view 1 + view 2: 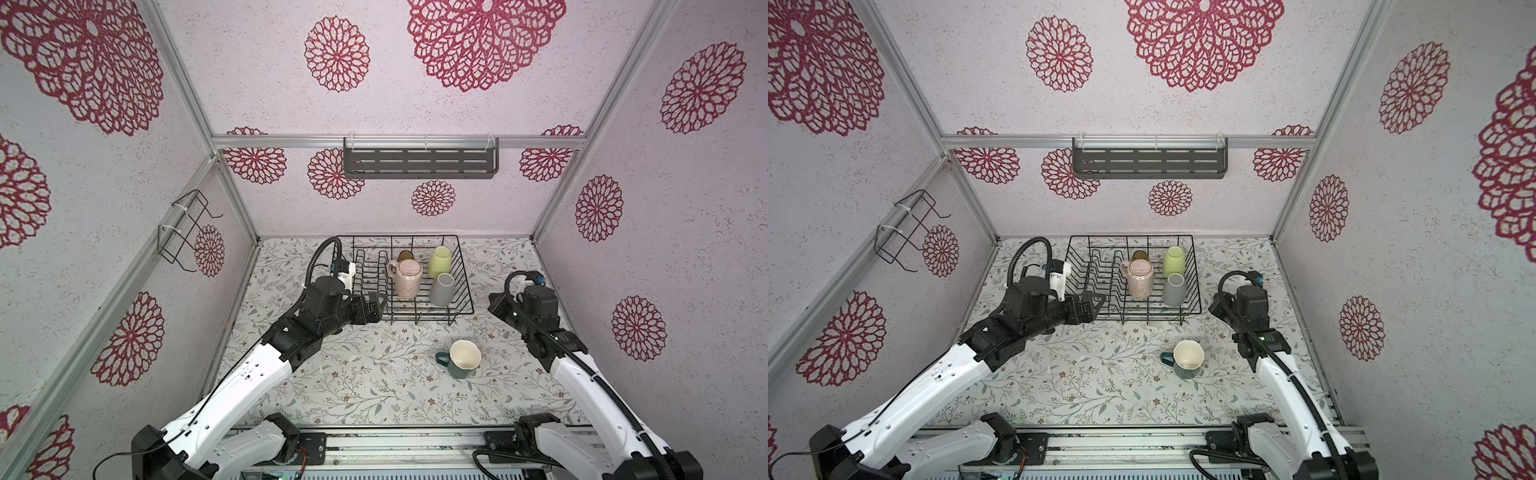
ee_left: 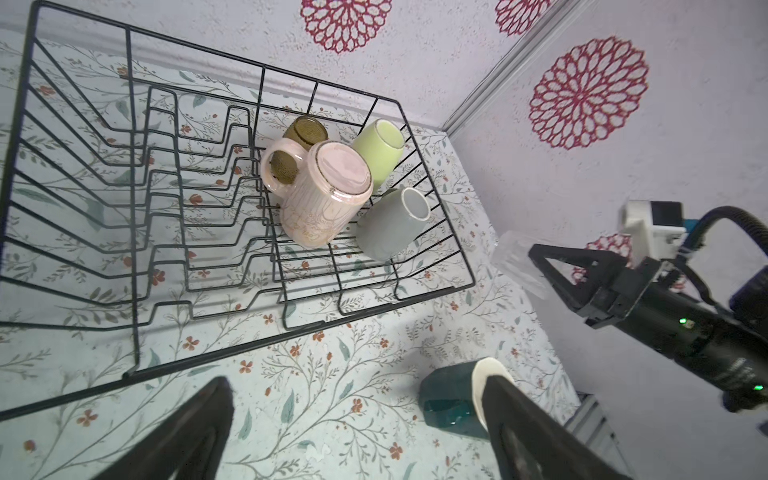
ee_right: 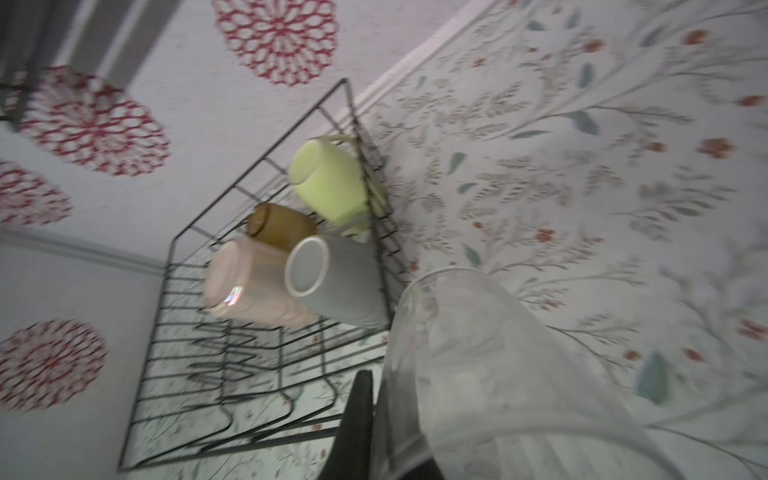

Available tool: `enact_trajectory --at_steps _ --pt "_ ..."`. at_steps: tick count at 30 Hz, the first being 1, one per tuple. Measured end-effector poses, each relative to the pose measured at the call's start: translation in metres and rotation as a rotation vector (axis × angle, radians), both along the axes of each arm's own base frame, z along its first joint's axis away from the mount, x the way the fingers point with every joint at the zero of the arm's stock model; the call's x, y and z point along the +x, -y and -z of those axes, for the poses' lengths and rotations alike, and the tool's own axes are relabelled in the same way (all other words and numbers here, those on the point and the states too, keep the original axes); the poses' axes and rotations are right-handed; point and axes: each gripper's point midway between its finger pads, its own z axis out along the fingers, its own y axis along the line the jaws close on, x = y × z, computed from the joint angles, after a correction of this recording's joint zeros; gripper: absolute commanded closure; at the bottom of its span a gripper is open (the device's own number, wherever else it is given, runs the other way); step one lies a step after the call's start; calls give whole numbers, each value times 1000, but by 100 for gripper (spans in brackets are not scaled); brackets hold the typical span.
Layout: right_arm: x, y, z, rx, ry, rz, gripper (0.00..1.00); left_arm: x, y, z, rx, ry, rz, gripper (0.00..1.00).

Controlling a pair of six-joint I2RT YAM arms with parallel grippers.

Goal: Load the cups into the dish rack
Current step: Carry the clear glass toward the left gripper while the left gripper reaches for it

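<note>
Showing the dish rack (image 1: 370, 274) at the far centre of the desk (image 1: 353, 374). Its right half holds the pink mug (image 1: 405, 280), amber glass (image 1: 405, 255), lime tumbler (image 1: 439, 261) and grey tumbler (image 1: 441, 290). The dark teal mug (image 1: 463, 359) stands on the desk nearer, right of centre. The right claw (image 2: 540, 259) is clamped on the clear glass (image 3: 478, 374), right of the rack. The left claw (image 1: 376, 306), fingers apart, hovers at the rack's near left corner.

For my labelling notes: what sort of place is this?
Probably a robot test booth dressed like a kitchen, not a real one: wallpapered panels in an aluminium frame, a dish rack holding cups on a floral tabletop, and two robot arms mounted on a rail.
</note>
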Motion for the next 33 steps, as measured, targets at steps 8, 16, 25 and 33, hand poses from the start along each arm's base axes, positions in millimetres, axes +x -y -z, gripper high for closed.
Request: enact_trajectory --at_steps 8,16,25,33 --pt "-9 -109 -68 177 203 -495 100 -3 -14 -18 -326 -155 -15 3" --pt "-66 -174 -114 257 364 -878 100 -14 -7 -28 -584 -220 134 3" --pt "-117 -215 -126 339 395 -1168 100 -32 11 -61 -661 -150 328 2" --pt "-127 -228 -132 369 404 -1249 100 -32 23 -39 -627 -221 354 2"
